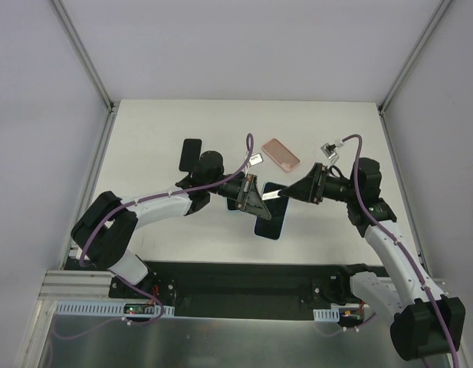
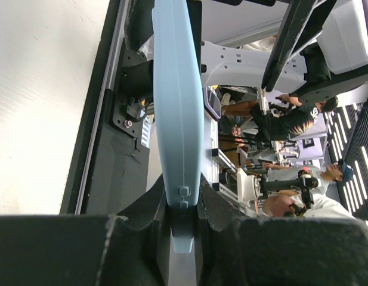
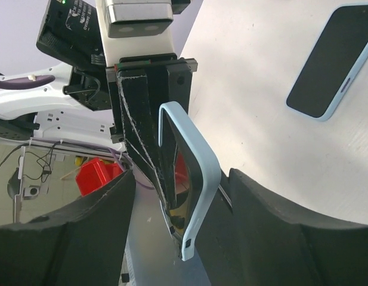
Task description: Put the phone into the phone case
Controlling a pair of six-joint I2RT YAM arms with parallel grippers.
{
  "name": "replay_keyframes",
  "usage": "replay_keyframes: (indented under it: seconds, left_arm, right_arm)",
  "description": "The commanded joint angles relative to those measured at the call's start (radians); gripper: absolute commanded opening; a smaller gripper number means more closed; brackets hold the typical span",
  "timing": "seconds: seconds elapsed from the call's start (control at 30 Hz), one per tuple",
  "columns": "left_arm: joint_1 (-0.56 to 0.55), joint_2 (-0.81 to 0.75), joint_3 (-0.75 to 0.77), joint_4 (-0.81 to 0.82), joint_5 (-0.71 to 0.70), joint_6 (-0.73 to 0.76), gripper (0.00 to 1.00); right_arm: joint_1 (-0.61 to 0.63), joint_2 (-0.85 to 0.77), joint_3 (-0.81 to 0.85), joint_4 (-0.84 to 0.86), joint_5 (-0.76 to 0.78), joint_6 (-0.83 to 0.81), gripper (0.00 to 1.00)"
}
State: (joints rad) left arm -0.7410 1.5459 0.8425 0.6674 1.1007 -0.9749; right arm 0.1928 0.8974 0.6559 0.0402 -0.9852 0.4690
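My left gripper (image 1: 259,201) is shut on a light blue phone and holds it edge-on above the table, with the side buttons just past the jaws. In the right wrist view the phone (image 3: 198,167) stands between my right gripper's (image 3: 184,238) open jaws, close against the right finger (image 3: 273,238), with a wide gap to the left finger. From above, the two grippers meet tip to tip over the table's middle, my right gripper (image 1: 284,195) facing left. A black-screened phone with a light blue rim (image 3: 330,59) lies flat on the table below them (image 1: 270,224).
A pink phone or case (image 1: 280,154) lies flat behind the grippers. A black flat one (image 1: 191,156) lies at the back left, beside the left arm. The white table (image 1: 144,153) is walled in by panels on three sides.
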Motion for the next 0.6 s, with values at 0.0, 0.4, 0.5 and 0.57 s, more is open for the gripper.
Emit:
replay_keyframes:
  seconds: [0.0,0.4,0.5,0.57]
  left_arm:
    - [-0.009,-0.041,0.030,0.069,0.047,0.018,0.00]
    - [-0.003,0.017,0.046,-0.054,0.051,0.077,0.00]
    - [-0.003,0.011,0.053,-0.054,0.051,0.074,0.00]
    - [-0.003,0.010,0.059,-0.054,0.048,0.074,0.00]
  right_arm:
    - [0.025,0.011,0.031,0.059,-0.046,0.005,0.63]
    - [0.030,-0.032,0.112,-0.139,-0.035,-0.164,0.20]
    - [0.030,-0.035,0.128,-0.154,-0.030,-0.178,0.33]
    - [0.030,-0.020,0.119,-0.154,-0.039,-0.184,0.13]
